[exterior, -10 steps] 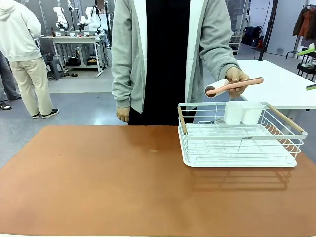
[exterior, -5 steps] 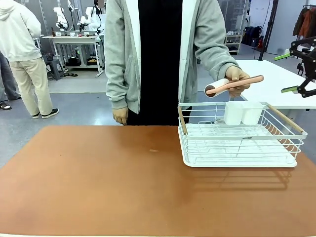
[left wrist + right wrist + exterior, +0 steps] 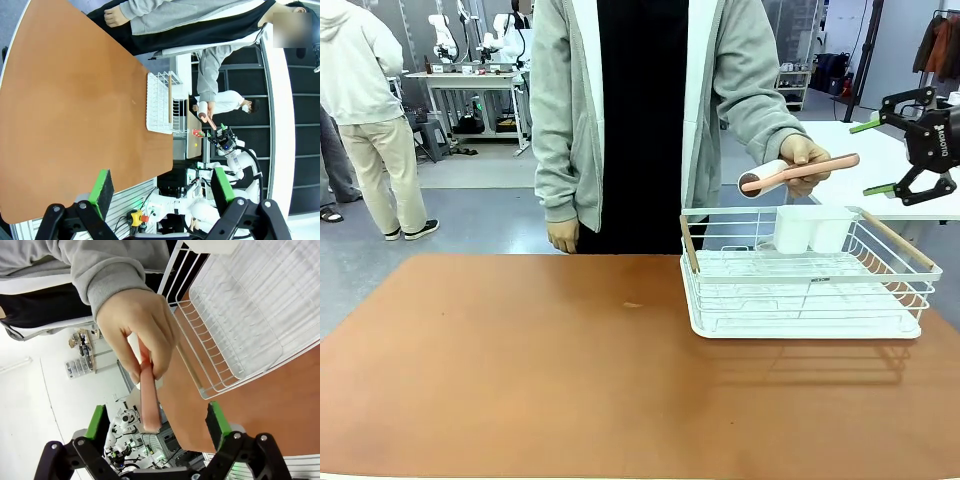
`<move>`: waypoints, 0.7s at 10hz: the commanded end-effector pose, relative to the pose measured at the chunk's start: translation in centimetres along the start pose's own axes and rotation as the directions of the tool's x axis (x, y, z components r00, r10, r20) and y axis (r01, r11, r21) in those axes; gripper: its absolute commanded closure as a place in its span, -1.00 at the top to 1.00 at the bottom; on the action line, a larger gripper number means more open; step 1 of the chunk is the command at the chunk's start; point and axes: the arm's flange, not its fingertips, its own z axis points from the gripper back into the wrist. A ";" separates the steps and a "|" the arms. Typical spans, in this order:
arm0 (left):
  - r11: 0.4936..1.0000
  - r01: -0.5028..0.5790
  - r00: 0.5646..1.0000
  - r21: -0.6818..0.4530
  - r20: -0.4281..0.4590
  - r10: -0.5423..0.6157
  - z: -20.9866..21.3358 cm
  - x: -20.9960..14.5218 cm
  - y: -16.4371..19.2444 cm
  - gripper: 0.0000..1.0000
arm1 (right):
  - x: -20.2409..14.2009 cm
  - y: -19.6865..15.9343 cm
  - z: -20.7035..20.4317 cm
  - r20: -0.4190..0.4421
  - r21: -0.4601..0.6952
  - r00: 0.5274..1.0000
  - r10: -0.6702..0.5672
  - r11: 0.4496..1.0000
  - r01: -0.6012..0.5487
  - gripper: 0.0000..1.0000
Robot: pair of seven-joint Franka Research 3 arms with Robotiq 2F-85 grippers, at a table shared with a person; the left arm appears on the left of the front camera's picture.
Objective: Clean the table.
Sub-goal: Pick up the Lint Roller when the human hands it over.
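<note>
Right gripper (image 3: 872, 158) has slid further in from the right edge than a second ago, when just its green tips showed; its fingers are spread wide, nothing gripped. They face the lint roller (image 3: 790, 176) in the person's hand (image 3: 802, 153); pink handle aimed right at the gripper and a touch upward, white roll at the left end. From the right wrist, the handle's free end lines up with the gap between the green pads (image 3: 216, 420), no contact showing.

Over to the terracotta surface (image 3: 520, 370): it fills the foreground, long axis running left to right, rounded corners, one small pale speck (image 3: 633, 305) near the middle. On its right side sits a white wire dish rack (image 3: 800, 331) with wooden handles; a white cutlery cup (image 3: 815, 228) stands at its back, the rest of it bare.

Left gripper (image 3: 162, 186) hangs above the surface's near end, fingers wide apart on nothing. Behind: grey floor, a white-topped table (image 3: 880, 170) at right, another person (image 3: 370, 110) standing far left.
</note>
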 end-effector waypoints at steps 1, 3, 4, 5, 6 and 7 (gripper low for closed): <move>1.000 0.019 1.000 -0.024 0.006 -0.019 0.2 -0.2 -0.2 1.00 | -0.4 0.5 -1.4 0.020 0.020 1.000 0.023 1.000 -0.024 1.00; 1.000 0.019 1.000 -0.024 0.006 -0.019 0.2 -0.2 -0.2 1.00 | -0.2 0.3 -2.1 0.017 0.036 1.000 0.018 0.999 -0.019 1.00; 1.000 0.019 1.000 -0.024 0.006 -0.019 0.2 -0.2 -0.2 1.00 | -0.2 0.2 -2.4 0.018 0.038 1.000 0.021 0.999 -0.021 1.00; 1.000 0.019 1.000 -0.024 0.006 -0.019 0.2 -0.2 -0.2 1.00 | -0.2 0.2 -2.7 0.010 0.045 1.000 0.026 0.999 -0.026 1.00; 1.000 0.019 1.000 -0.024 0.006 -0.019 0.2 -0.2 -0.2 1.00 | -0.3 0.2 -2.9 0.009 0.048 0.999 0.033 0.998 -0.034 1.00; 1.000 0.019 1.000 -0.024 0.006 -0.019 0.2 -0.2 -0.2 1.00 | -0.3 0.1 -3.1 0.002 0.044 0.999 0.034 0.998 -0.034 1.00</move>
